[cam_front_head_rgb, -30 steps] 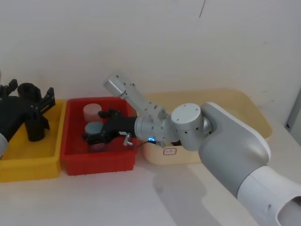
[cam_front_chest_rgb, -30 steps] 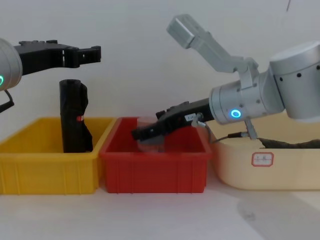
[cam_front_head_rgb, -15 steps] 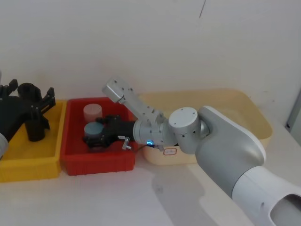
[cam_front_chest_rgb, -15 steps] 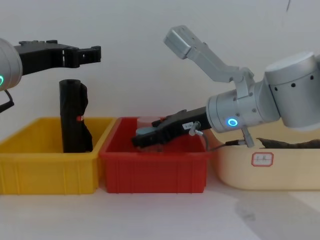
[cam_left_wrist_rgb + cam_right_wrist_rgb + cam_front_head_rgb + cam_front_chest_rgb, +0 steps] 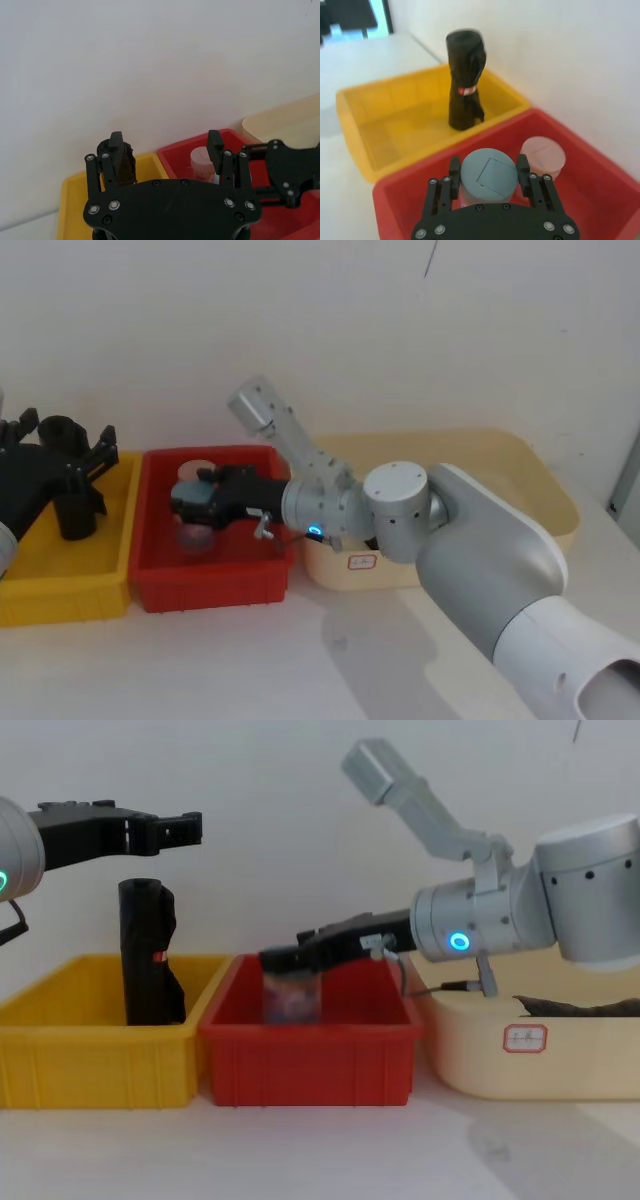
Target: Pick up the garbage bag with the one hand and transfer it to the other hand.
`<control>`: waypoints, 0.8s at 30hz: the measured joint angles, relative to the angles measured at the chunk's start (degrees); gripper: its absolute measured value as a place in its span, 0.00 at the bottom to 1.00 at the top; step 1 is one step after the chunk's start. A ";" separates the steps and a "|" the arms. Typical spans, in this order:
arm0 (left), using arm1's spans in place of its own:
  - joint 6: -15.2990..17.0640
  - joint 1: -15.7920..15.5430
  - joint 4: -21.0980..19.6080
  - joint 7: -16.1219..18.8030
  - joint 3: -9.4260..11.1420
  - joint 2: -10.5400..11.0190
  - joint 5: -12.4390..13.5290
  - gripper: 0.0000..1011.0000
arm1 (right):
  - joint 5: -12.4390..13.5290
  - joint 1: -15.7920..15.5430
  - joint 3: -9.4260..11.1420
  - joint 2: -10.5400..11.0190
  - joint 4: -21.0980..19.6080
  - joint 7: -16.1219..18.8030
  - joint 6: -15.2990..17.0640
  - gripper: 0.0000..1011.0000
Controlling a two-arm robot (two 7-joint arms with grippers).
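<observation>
The garbage bag, a black roll with a small red mark point(image 5: 148, 955) point(image 5: 465, 80), stands upright in the yellow bin point(image 5: 90, 1070). My unlabelled left gripper point(image 5: 192, 825) point(image 5: 165, 142) hovers open just above that roll, touching nothing. Over the red bin point(image 5: 300, 1060), my right gripper point(image 5: 285, 960) point(image 5: 488, 167) is shut on the grey-blue lid of a clear jar point(image 5: 292, 998) point(image 5: 195, 510). The jar hangs raised inside the bin.
A second jar with a pale pink lid point(image 5: 542, 155) stands at the back of the red bin. A beige bin point(image 5: 540, 1070) on the right holds something dark and flat point(image 5: 580, 1008). A white wall lies close behind the bins.
The right gripper has risen from low in the red bin, lifting the grey-lidded jar with it. The left arm has not moved.
</observation>
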 joint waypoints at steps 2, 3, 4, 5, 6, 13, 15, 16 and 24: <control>0.00 0.00 0.00 0.00 0.00 0.00 0.00 0.99 | 0.49 -0.31 0.68 0.14 -0.88 -0.21 0.42 0.65; 0.00 0.00 0.00 0.00 0.00 0.00 0.00 0.99 | 1.13 -0.61 1.45 0.35 -1.95 -0.47 0.92 0.65; 0.00 0.00 0.00 0.00 0.00 0.00 0.00 0.99 | 1.41 -0.73 1.81 0.46 -2.42 -0.55 1.12 0.65; 0.00 0.00 0.00 0.00 0.00 0.00 0.00 0.99 | 1.73 -0.81 2.05 0.53 -2.74 -0.63 1.37 0.65; 0.00 0.00 0.00 0.00 0.00 0.00 0.00 0.99 | 2.04 -0.98 2.51 0.72 -3.40 -0.71 1.62 0.65; 0.00 0.00 0.00 0.00 0.00 0.00 0.00 0.99 | 5.41 -1.75 6.46 2.63 -9.30 -1.36 4.07 0.65; 0.00 0.00 0.00 0.00 0.00 0.00 0.00 0.99 | 5.98 -1.75 7.23 3.15 -10.41 -1.39 4.34 0.65; 0.00 0.00 0.00 0.00 0.00 0.00 0.00 0.99 | 6.54 -1.75 7.88 3.60 -11.28 -1.40 4.53 0.65; 0.00 0.00 0.00 0.00 0.00 0.00 0.00 0.99 | 8.83 -1.42 11.73 7.04 -15.23 -1.46 4.66 0.65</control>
